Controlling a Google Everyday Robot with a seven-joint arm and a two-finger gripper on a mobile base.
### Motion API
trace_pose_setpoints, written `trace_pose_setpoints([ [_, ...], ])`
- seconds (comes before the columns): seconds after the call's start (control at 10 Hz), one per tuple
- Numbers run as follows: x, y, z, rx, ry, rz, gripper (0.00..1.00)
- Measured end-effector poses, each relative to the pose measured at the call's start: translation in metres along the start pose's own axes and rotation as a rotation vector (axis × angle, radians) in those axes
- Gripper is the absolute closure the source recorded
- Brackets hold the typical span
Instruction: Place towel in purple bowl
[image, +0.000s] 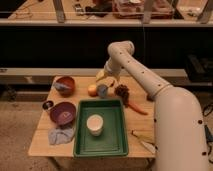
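The towel (61, 135), a rumpled pale grey-blue cloth, lies on the wooden table (44, 145) near its front left corner. Just behind it, touching or nearly so, stands the purple bowl (63, 113); whether anything lies in it cannot be made out. My gripper (106, 76) hangs at the far side of the table, well away from both. It stands open and I see nothing held in it. The white arm reaches in from the right.
A green tray (118, 146) with a white cup (94, 125) fills the table's middle front. A reddish-brown bowl (65, 85) and a tiny dark bowl (48, 105) stand at the left. An orange fruit (92, 90), a grey round object (102, 91) and a dark lump (122, 91) lie behind the tray, and a carrot lies to its right.
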Motion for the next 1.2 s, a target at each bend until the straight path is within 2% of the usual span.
trace_pose_setpoints([
  [0.2, -0.003, -0.004, -0.019, -0.006, 0.048, -0.016, 0.20],
  [0.3, -0.007, -0.010, -0.034, -0.004, 0.078, -0.032, 0.20],
  [0.5, -0.029, -0.031, -0.083, 0.007, 0.145, -0.093, 0.20],
  [0.6, -0.041, -0.042, -0.099, 0.011, 0.165, -0.123, 0.20],
  [0.7, -0.059, -0.065, -0.116, 0.019, 0.185, -0.177, 0.20],
  [0.8, -0.080, -0.098, -0.128, 0.033, 0.205, -0.257, 0.20],
  [1.0, -0.098, -0.128, -0.135, 0.045, 0.219, -0.335, 0.20],
  [1.2, -0.101, -0.131, -0.136, 0.043, 0.223, -0.348, 0.20],
])
